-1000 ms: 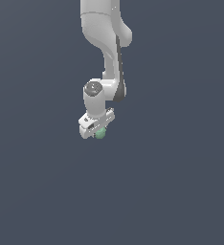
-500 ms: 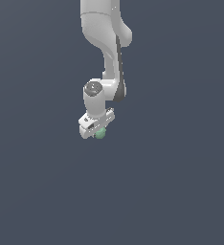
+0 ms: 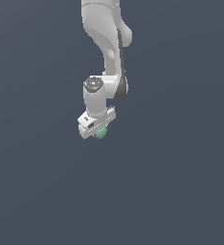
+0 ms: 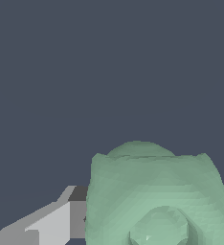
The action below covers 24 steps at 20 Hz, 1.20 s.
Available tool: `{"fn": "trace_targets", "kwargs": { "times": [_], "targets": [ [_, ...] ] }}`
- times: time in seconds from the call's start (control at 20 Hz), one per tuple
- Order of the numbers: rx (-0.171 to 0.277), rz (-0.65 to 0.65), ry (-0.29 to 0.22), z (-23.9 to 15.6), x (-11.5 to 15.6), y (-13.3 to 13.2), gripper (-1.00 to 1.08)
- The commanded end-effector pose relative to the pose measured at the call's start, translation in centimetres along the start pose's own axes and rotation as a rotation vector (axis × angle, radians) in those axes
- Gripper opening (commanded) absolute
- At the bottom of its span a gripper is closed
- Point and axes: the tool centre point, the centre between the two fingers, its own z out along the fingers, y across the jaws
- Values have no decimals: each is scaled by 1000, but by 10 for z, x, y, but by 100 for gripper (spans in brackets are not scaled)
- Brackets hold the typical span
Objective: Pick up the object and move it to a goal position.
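The object (image 3: 101, 133) is a small pale mint-green lumpy blob held just under the white hand of my arm in the exterior view. My gripper (image 3: 99, 131) is shut on it. In the wrist view the object (image 4: 157, 191) fills much of the picture, close to the camera, with one grey fingertip (image 4: 51, 222) pressed against its side. The other finger is mostly hidden behind the blob.
The white arm (image 3: 106, 43) comes down from the exterior view's top edge. Around it there is only a flat dark blue-grey background, with no other objects, edges or marker in view.
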Motion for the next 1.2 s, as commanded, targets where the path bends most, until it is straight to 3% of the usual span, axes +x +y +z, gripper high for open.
{"fn": "trace_targets", "kwargs": {
  "times": [0.0,1.15],
  "targets": [
    [-1,0,1,-13,7,3,-100],
    [0,-1,1,-198,107,41,-100]
  ]
}}
